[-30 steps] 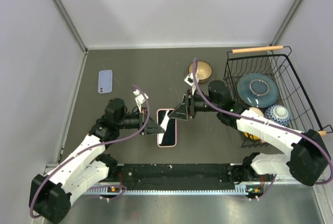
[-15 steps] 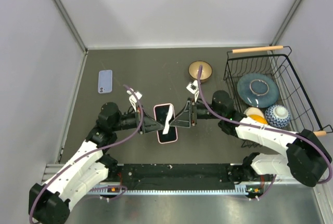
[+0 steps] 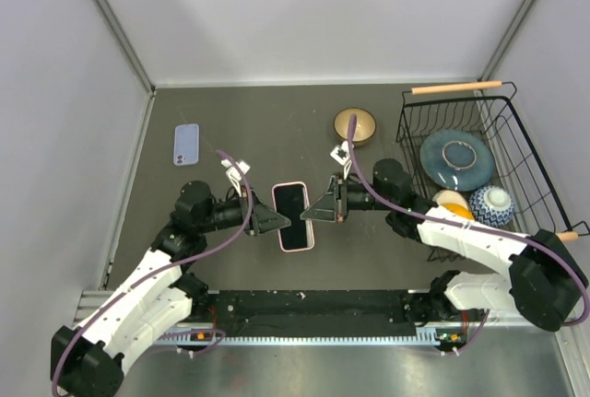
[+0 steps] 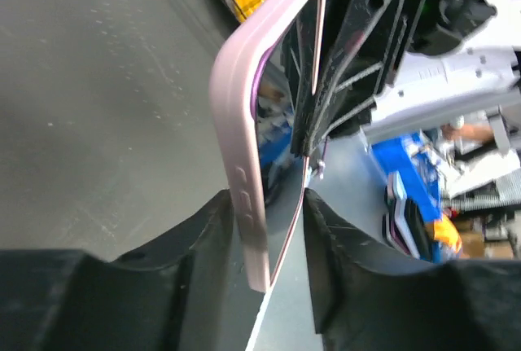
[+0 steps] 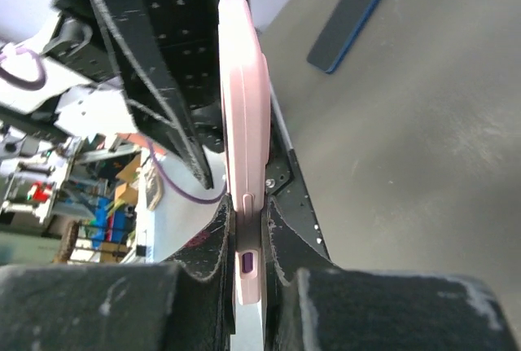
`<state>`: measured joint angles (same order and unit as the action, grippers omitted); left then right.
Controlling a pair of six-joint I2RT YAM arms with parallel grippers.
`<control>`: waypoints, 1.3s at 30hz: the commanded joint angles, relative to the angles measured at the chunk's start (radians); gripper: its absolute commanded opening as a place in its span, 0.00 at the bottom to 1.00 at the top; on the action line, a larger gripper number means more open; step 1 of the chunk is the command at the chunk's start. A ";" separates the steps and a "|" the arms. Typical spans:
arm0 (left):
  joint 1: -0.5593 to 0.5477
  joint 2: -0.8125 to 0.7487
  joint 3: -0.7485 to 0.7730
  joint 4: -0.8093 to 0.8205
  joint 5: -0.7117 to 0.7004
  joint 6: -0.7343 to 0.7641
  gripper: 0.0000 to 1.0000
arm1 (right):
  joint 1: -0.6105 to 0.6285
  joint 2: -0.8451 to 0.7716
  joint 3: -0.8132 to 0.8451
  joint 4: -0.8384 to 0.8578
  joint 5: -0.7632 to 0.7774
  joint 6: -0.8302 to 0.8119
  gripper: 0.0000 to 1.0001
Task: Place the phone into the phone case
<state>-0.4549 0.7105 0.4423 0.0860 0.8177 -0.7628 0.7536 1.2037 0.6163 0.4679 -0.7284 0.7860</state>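
The pink phone case (image 3: 297,249) is held in the air between both grippers over the table's middle. The black phone (image 3: 292,208) lies inside its rim, screen up. My left gripper (image 3: 275,222) is opening, its fingertips loosely around the case's left lower end; the case (image 4: 244,147) stands slanted between them in the left wrist view. My right gripper (image 3: 313,211) is shut flat on the case's right edge. The right wrist view shows the case (image 5: 242,107) edge-on with my right gripper (image 5: 244,221) clamped on it.
A light blue phone-shaped item (image 3: 186,144) lies flat at the far left and also shows in the right wrist view (image 5: 350,19). A gold bowl (image 3: 355,125) sits behind the right gripper. A black wire basket (image 3: 502,107) at the right holds a blue plate (image 3: 458,157) and a patterned bowl (image 3: 489,202).
The case and phone stayed in the air, facing the top camera. The white strip along the phone's edge barely shows now. The right gripper stays on the case while the left one opens.
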 commanded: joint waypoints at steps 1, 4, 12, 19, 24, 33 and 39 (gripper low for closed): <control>0.004 -0.022 0.079 -0.135 -0.162 0.083 0.66 | 0.001 -0.032 0.126 -0.202 0.135 -0.089 0.00; 0.004 -0.051 0.098 -0.221 -0.276 0.117 0.94 | -0.026 -0.027 0.142 -0.270 0.164 -0.111 0.00; 0.004 -0.152 0.138 -0.446 -0.622 0.215 0.98 | -0.138 0.144 0.282 -0.546 0.242 -0.269 0.00; 0.004 -0.203 0.127 -0.526 -0.712 0.247 0.98 | -0.172 0.401 0.477 -0.689 0.357 -0.286 0.00; 0.004 -0.213 0.116 -0.534 -0.770 0.237 0.98 | -0.198 0.542 0.551 -0.712 0.317 -0.278 0.00; 0.002 -0.181 0.131 -0.554 -0.802 0.220 0.98 | -0.272 0.695 0.626 -0.713 0.261 -0.243 0.00; 0.002 -0.180 0.133 -0.569 -0.871 0.214 0.98 | -0.310 0.724 0.639 -0.736 0.299 -0.237 0.13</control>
<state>-0.4530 0.5278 0.5426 -0.4866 0.0105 -0.5461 0.4812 1.9068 1.2018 -0.2920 -0.5270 0.5625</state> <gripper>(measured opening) 0.979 0.119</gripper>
